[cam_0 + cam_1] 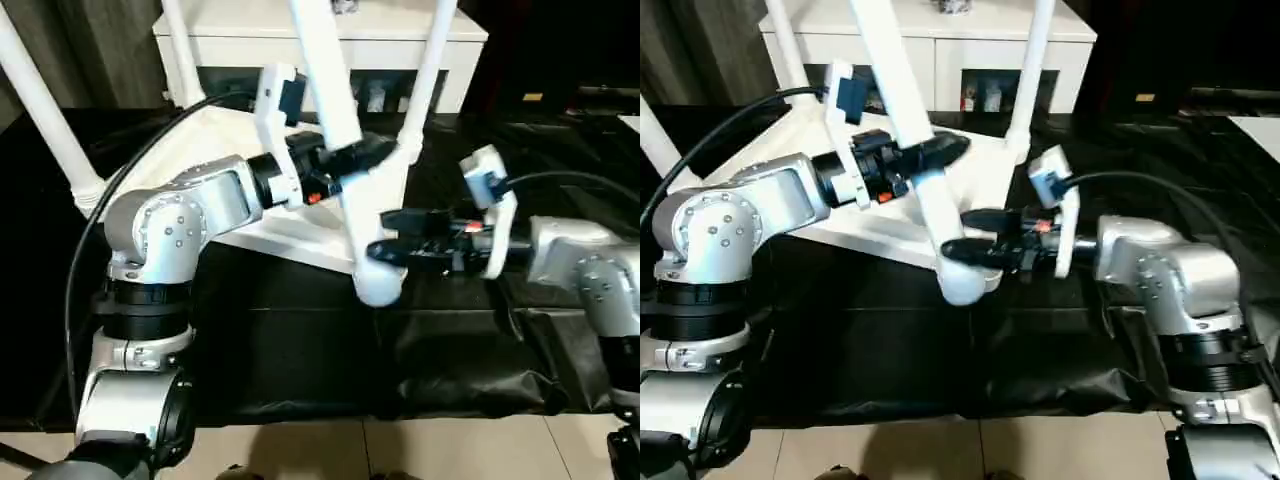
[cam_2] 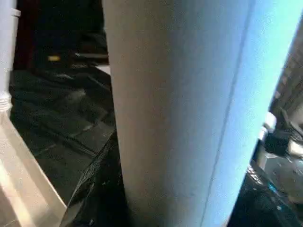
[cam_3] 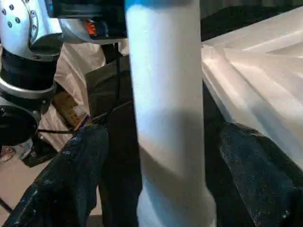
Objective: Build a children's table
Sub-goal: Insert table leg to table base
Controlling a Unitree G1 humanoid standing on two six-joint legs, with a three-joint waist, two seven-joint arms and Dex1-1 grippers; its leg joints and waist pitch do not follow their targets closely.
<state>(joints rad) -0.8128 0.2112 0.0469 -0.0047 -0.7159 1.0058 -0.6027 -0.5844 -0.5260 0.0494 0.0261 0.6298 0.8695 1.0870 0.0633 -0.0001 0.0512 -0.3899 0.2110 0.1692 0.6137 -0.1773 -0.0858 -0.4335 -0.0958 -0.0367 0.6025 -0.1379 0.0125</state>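
The children's table lies upside down, its white top [image 1: 290,238] resting on black cloth. Three legs stand in their corner sockets: one on the left [image 1: 45,115], one at the back [image 1: 176,55] and one on the right [image 1: 430,70]. A fourth leg [image 1: 335,90] leans over the near corner socket [image 1: 378,285], with its lower end at that socket. My left gripper [image 1: 345,158] is shut on this leg at mid height; the leg [image 2: 175,113] shows close up in the left wrist view. My right gripper [image 1: 388,235] is open around the leg's lower part [image 3: 165,118], and both fingers [image 3: 71,175] stand clear of it.
A white low cabinet [image 1: 320,45] with dark openings stands right behind the table. Black cloth [image 1: 300,370] covers the work surface out to its front edge, with pale floor tiles [image 1: 330,450] below. Black cables run from both wrists.
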